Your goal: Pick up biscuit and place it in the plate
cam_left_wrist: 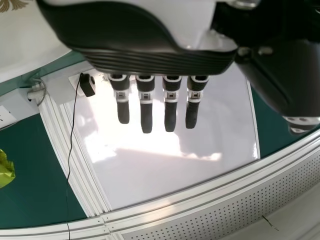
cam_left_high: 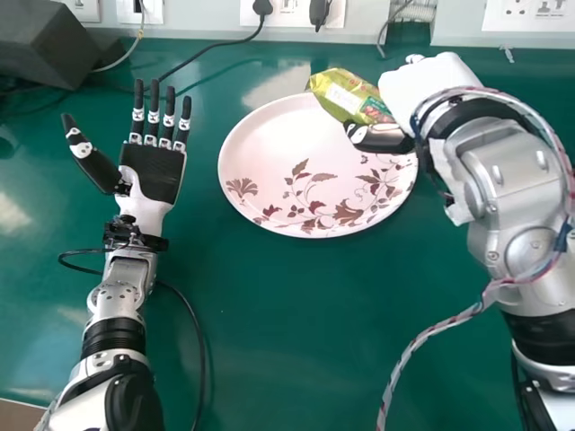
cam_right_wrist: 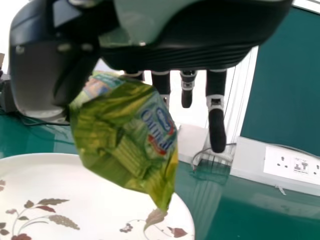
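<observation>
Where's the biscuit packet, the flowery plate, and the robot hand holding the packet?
Biscuit packet (cam_right_wrist: 127, 135), right wrist view: middle of green wrapper.
Plate (cam_left_high: 278, 154), head view: bare pale surface near its middle.
Right hand (cam_left_high: 428, 86), head view: white back of the hand.

Spreads out as a green table (cam_left_high: 269, 359), carries a flower-patterned plate (cam_left_high: 269, 148), a dark box (cam_left_high: 49, 45) at far left and a black cable (cam_left_high: 213, 47) near it

Your biscuit wrapper (cam_right_wrist: 125, 135) is crinkled, shiny plastic film; your plate (cam_left_high: 269, 139) looks smooth and glossy (ceramic or melamine, you can't tell), your tabletop (cam_left_high: 287, 332) glossy.
</observation>
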